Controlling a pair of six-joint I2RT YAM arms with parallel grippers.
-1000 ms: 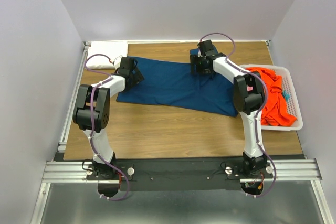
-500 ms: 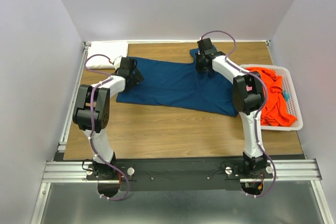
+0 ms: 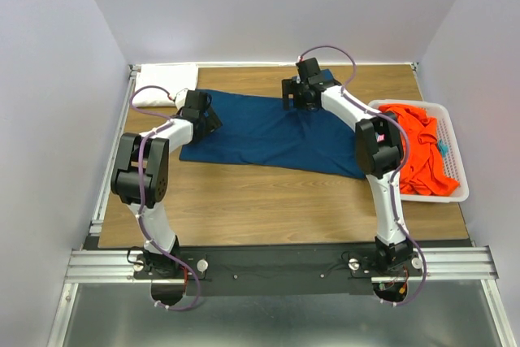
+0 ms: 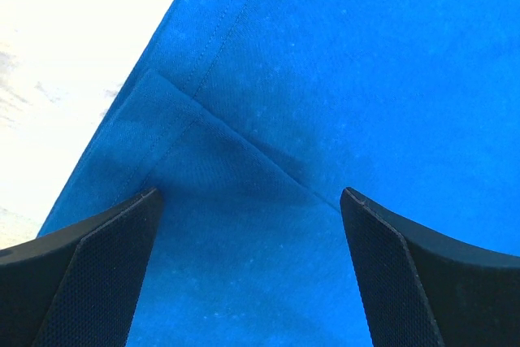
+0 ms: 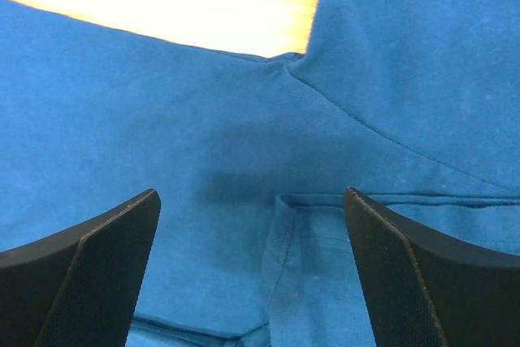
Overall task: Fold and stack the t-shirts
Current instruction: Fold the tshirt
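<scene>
Lying spread flat across the far half of the counter [image 3: 268, 201], the navy t-shirt [image 3: 268, 132] runs from near the left edge toward the basket [image 3: 460, 193] on the right. A white t-shirt [image 3: 165, 85] sits folded in the far left corner, just beside the navy one. An orange t-shirt [image 3: 418, 148] is heaped in the basket, with a scrap of teal cloth [image 3: 444, 145] showing at its right side.

The left tool [image 4: 250, 197] hangs over the navy shirt's left end, its 2 fingers [image 4: 89, 282] spread wide. Between them the wrist view shows a stitched hem and a folded corner of blue cloth, with bright counter at the upper left. The right tool [image 5: 252, 195] is over the shirt's far edge, near the middle of the counter, and its 2 fingers [image 5: 89, 274] are likewise set wide apart. Under it, several seams meet and a strip of bright counter shows along the top. Neither tool grips anything; whether the fingertips touch the cloth cannot be told.
</scene>
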